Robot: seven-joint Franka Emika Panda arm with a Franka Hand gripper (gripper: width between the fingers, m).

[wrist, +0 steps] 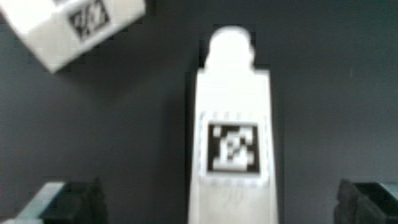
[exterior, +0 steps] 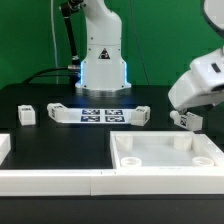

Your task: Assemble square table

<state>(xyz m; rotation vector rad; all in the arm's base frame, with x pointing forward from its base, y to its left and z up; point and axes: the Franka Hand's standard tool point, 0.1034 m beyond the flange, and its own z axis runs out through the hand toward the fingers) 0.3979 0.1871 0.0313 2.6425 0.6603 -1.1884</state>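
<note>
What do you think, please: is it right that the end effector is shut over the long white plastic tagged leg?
Not quite: the end effector is open, not shut. The wrist view shows its fingers spread wide on either side of the long white plastic tagged leg.

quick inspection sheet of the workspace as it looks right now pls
surface: black table, no spill seen
job's things: square table top lies rim up at the exterior view's right front; leg, second leg and third leg lie loose around the marker board; fourth leg lies flat, tag up, between the open fingers, not gripped
clutter: nothing seen
grippers: gripper open, low at the exterior view's right, holding nothing
cables: black cable hangs beside the robot base
surroundings: green backdrop; white border rails along the front edge
</note>
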